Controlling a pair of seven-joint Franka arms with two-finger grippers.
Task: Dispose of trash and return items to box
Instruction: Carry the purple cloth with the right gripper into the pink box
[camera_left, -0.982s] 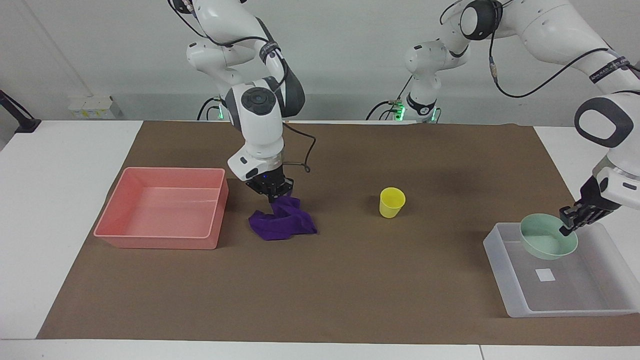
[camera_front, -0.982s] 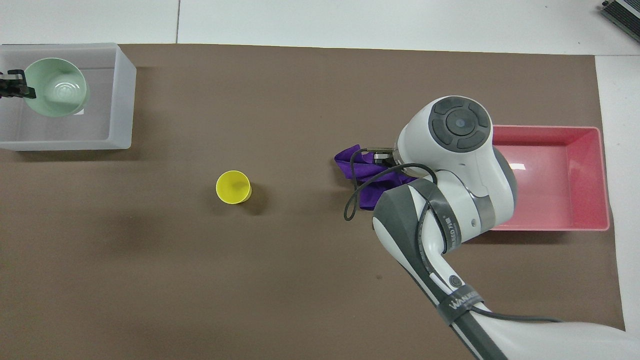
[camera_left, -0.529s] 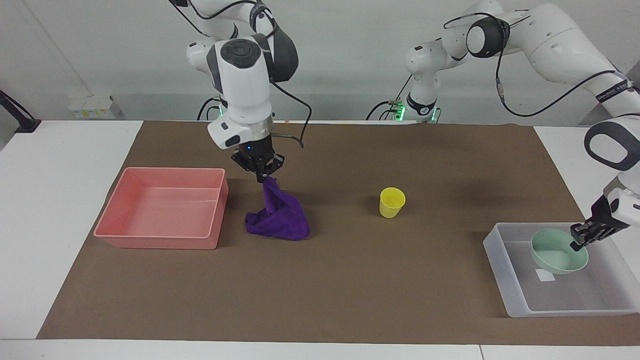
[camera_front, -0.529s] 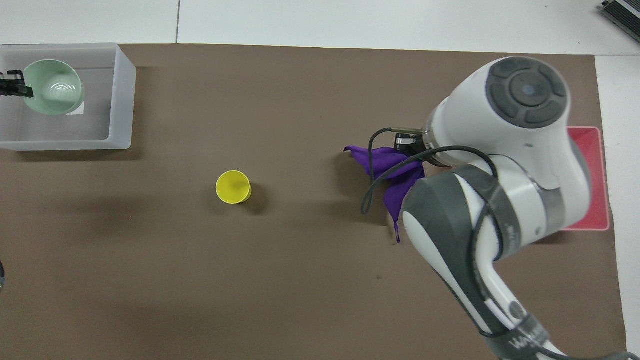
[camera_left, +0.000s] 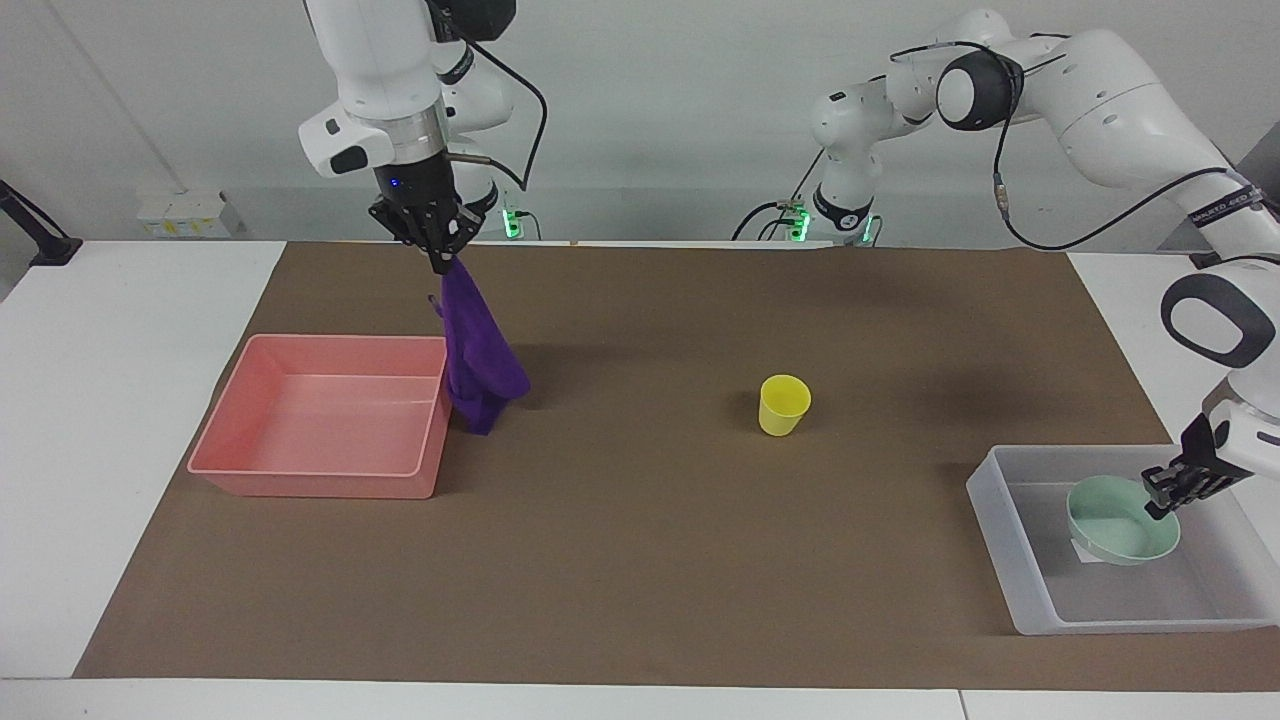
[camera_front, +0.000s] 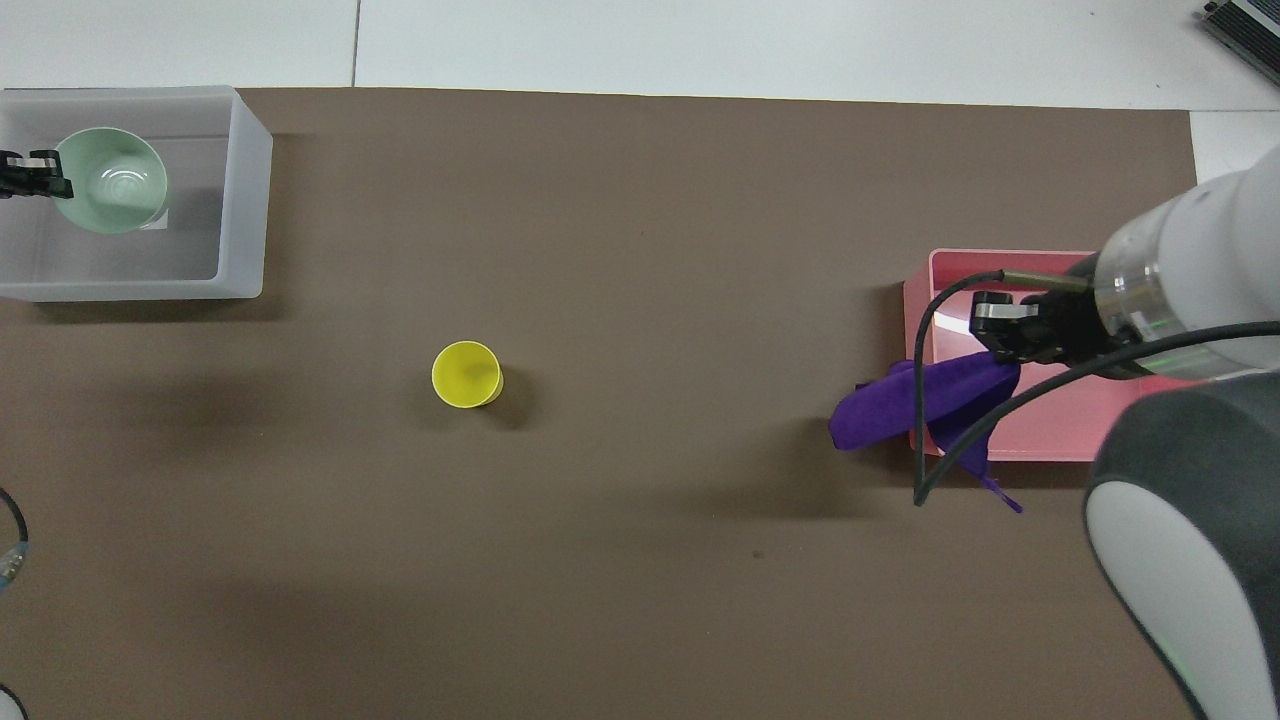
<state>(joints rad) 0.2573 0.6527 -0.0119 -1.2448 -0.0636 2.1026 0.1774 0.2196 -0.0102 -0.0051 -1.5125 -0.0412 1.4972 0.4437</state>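
The right gripper (camera_left: 440, 262) has its fingers clamped on the purple rag (camera_left: 475, 350), which hangs lengthwise just beside the pink tray (camera_left: 300, 470), while the left gripper (camera_left: 1165, 490) pinches the bowl (camera_left: 1115, 525) inside the box (camera_left: 1000, 520).

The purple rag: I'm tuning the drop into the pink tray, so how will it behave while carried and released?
Probably floppy: the purple rag hangs in a long limp fold from the right gripper. It likely swings and trails, since its lower end drapes beside the pink tray wall. It looks light, so it may snag on the rim.
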